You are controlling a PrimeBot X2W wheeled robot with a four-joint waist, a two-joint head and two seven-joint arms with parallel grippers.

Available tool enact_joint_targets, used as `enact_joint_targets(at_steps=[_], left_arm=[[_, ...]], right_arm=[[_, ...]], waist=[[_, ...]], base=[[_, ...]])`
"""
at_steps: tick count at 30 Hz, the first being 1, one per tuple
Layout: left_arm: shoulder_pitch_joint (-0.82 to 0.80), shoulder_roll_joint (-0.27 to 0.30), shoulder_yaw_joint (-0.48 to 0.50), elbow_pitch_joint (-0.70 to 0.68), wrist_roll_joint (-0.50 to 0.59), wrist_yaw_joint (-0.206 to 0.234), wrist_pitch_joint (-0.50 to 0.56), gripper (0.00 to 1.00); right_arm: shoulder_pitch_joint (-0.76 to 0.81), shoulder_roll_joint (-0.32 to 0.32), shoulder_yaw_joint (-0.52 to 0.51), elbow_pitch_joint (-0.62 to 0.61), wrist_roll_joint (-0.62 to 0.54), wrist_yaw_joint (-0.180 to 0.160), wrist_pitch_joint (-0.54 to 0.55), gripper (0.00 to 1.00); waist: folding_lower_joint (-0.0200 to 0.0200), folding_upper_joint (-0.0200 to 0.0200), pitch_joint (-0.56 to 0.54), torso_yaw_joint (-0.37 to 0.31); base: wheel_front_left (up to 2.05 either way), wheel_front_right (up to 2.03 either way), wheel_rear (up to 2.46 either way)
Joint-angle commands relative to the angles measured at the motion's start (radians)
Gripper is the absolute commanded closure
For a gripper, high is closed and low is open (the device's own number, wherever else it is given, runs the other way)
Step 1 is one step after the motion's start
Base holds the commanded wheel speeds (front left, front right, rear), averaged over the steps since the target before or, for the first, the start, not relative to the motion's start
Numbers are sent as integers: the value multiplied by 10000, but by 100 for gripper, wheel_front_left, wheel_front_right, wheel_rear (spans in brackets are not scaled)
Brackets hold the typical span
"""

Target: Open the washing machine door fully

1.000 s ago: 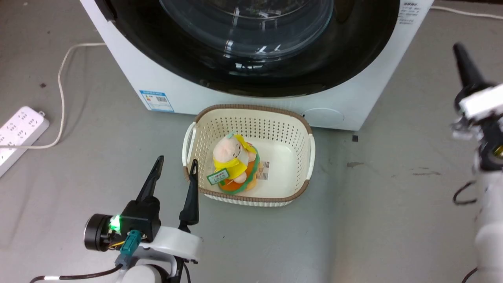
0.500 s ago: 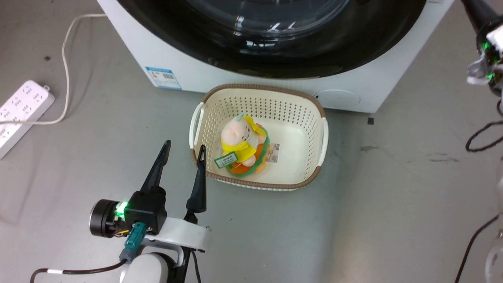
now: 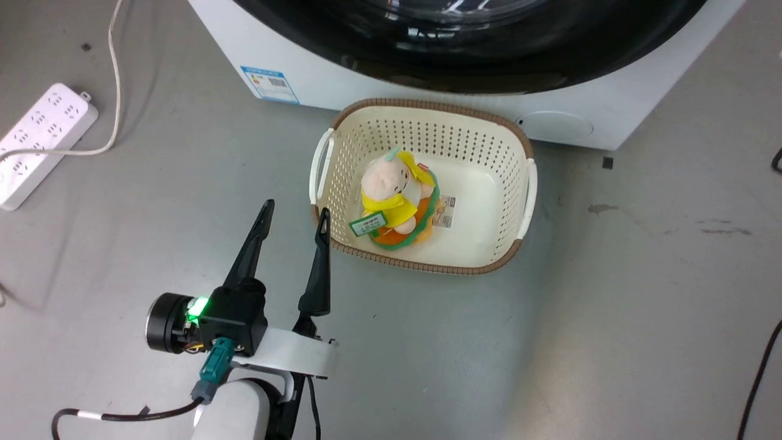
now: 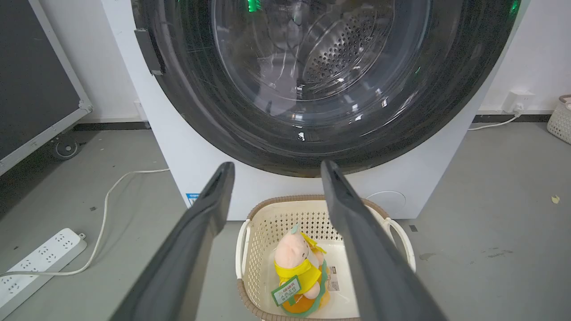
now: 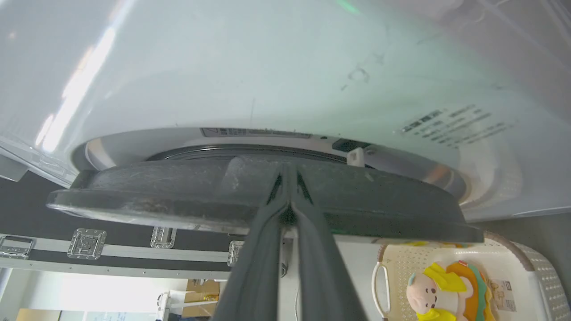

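Right gripper [image 5: 287,176] first: its two long dark fingers are set nearly together, tips meeting on the edge of the large round glossy black washing machine door [image 5: 169,200], which the right wrist view shows edge-on. Whether they pinch anything there, you cannot tell. Your left gripper [image 3: 296,209] hangs at the near left with its fingers spread wide and empty. It is near a corner of the cream perforated basket [image 3: 427,109], which holds a pink and yellow plush toy [image 3: 396,198].

The door sits on the front of the white boxy washing machine [image 3: 317,73], at the far side of the scene, just behind the basket. Its bulging glass window faces you, toward the near side. The door stands upright and is ajar, with a gap between its rim and the machine. Being round, it has no long axis; a small black tab [image 4: 149,51] marks its left rim.

The step in hand, as a judgement, is getting purchase on the rim before the swing. Next you would need the fingertips hooked behind that rim. Then comes a steady pull toward you in an arc about the hinge side, passing above the basket.
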Motion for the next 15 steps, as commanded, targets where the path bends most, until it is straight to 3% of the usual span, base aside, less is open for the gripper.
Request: enact_joint_targets(at_steps=[1, 15], left_arm=[[-177, 11, -66, -28, 27, 63, -98, 0], [-562, 12, -395, -43, -34, 141, -391, 0]], right_arm=[[-476, -139, -47, 342, 257, 13, 212, 100], [-2360, -573, -132, 2285, 1273, 12, 1663, 100]], waist=[[-1, -1, 111, 51], [-1, -1, 767, 325]], base=[[0, 0, 0], [0, 0, 0]])
